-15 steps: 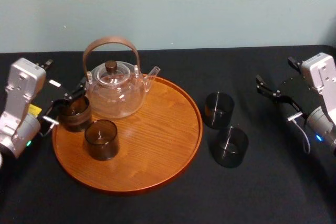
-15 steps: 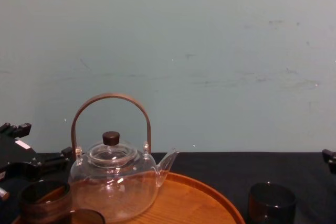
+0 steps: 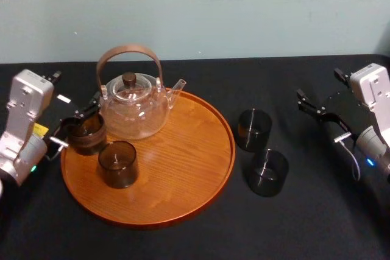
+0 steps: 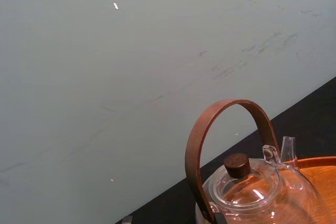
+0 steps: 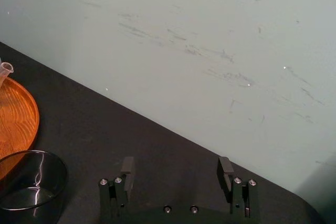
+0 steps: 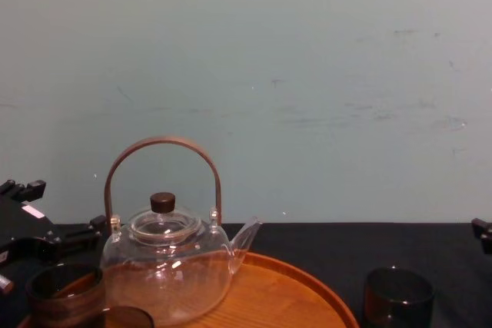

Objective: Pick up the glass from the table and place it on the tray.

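Labels first: yellow sticker (image 3: 38, 128) and white tag (image 3: 63, 97) on the L arm, print too small to read. L gripper (image 3: 80, 121) is at the tray's (image 3: 183, 150) left rim with the left glass (image 3: 85, 139) below its open fingers, just beside the teapot (image 3: 134, 105). Clamped or loose? Loose. Glass base is over the wood inside the rim; resting on it. A second glass (image 3: 117, 164) stands on the tray nearer the robot, close to the first but apart. R gripper (image 5: 176, 170) is out over the table's (image 3: 317, 223) right side, spread wide, holding nothing. The far table glass (image 3: 253, 128) and near table glass (image 3: 267, 172) stand between it and the tray, off the rim. Tray's right half is bare wood, and there's open black cloth front-right. The wall sits close behind the teapot.
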`<state>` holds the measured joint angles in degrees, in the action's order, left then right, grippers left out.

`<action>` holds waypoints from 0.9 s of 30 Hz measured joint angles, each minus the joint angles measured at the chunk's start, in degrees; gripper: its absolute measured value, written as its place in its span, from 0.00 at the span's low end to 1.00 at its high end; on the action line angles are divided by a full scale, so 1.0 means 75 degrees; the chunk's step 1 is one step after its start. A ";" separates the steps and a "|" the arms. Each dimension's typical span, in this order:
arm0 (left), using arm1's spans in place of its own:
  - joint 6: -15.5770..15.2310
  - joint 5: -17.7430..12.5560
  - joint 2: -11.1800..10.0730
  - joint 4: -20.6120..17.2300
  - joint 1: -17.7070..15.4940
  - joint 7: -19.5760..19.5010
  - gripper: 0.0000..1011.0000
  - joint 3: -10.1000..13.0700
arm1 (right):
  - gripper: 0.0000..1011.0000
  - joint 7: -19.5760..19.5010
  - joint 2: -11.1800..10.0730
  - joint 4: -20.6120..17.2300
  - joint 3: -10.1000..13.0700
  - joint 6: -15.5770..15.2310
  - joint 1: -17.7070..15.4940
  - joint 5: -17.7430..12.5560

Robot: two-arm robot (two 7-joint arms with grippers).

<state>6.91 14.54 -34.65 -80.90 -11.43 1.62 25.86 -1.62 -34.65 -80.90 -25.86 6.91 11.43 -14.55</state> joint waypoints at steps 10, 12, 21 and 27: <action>0.0000 0.0000 0.0000 0.0000 0.0000 0.0000 0.99 0.0000 | 0.99 0.0000 0.0000 0.0000 0.0000 0.0000 0.0000 0.0000; 0.0000 0.0000 0.0000 0.0000 0.0000 0.0000 0.99 0.0000 | 0.99 0.0000 0.0000 0.0000 0.0000 0.0000 0.0001 0.0000; 0.0000 0.0000 0.0000 0.0000 0.0000 0.0000 0.99 0.0000 | 0.99 0.0000 0.0000 0.0000 0.0000 0.0000 0.0000 0.0000; 0.0000 0.0000 0.0000 0.0000 0.0000 0.0000 0.99 0.0000 | 0.99 0.0000 0.0000 0.0000 0.0000 0.0000 0.0000 0.0000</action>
<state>6.91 14.55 -34.65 -80.90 -11.43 1.62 25.86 -1.62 -34.64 -80.90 -25.86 6.90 11.43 -14.55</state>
